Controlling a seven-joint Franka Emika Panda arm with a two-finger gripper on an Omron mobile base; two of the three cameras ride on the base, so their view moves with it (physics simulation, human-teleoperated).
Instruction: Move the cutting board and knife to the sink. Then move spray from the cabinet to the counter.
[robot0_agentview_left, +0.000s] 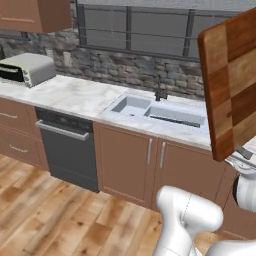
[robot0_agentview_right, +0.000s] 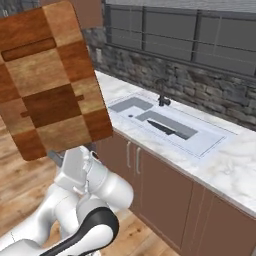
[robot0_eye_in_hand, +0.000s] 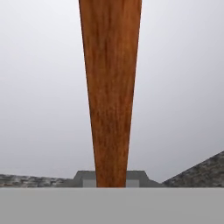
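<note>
Cutting board (robot0_agentview_right: 52, 82) — checkered in light and dark brown blocks (edge-on in the hand view) — stands upright in the air, clamped by the gripper (robot0_agentview_right: 70, 152), well short of the sink (robot0_agentview_right: 200, 145).

No text, label, brand, number or sign can be read in any of the views. The toaster oven (robot0_agentview_left: 26, 70) on the counter (robot0_agentview_left: 75, 95) shows no legible markings.
</note>
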